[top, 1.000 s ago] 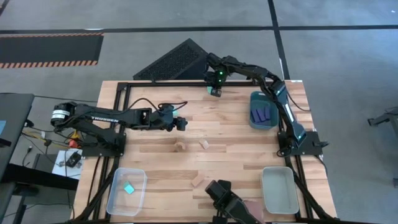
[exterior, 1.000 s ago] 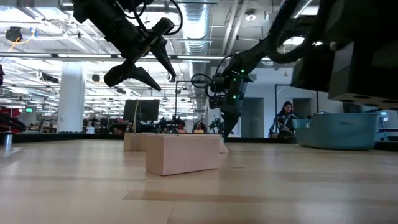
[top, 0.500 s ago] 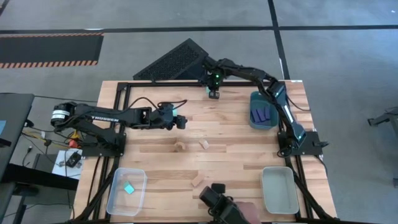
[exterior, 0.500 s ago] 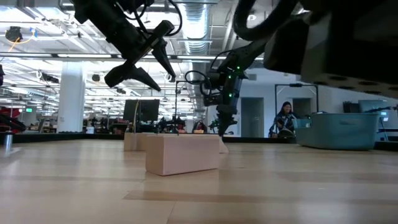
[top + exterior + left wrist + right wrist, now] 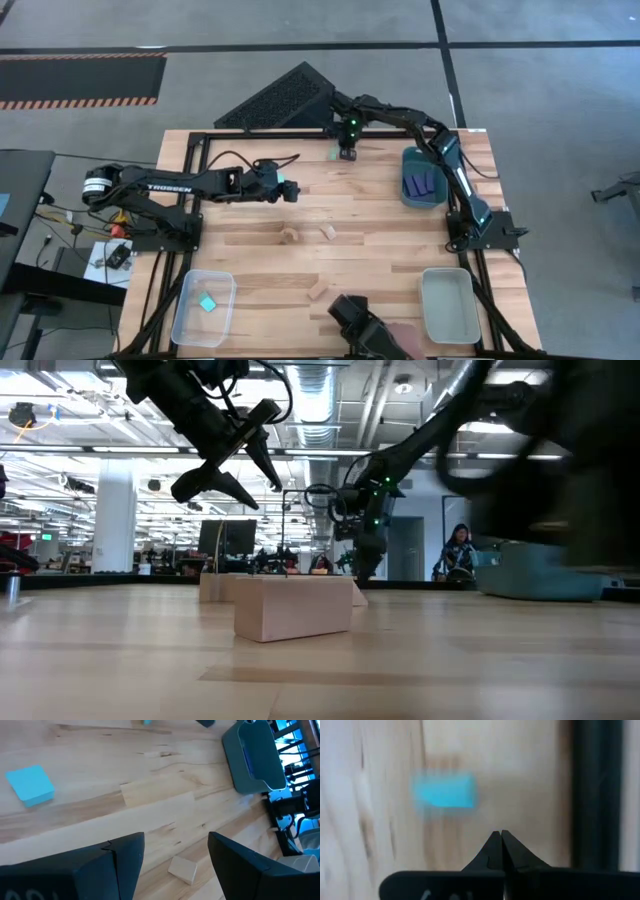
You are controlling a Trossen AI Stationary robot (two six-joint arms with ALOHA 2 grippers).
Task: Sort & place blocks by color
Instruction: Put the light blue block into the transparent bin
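Note:
A cyan block lies flat on the table near the far edge. My right gripper is shut and points down just beside it, toward the table's right. My left gripper hangs open above the table's left middle, holding nothing. Below and ahead of it lie another cyan block and a wood block. Three wood blocks rest on the table. Dark blue blocks lie in the dark teal tray.
A clear tray at the near left holds one cyan block. A grey tray sits at the near right. A black device with a person's hand stands at the near edge. A black perforated panel lies beyond the far edge.
Both arms have stayed nearly in place. The dark shape close to the low camera has shifted about on the right of that view.

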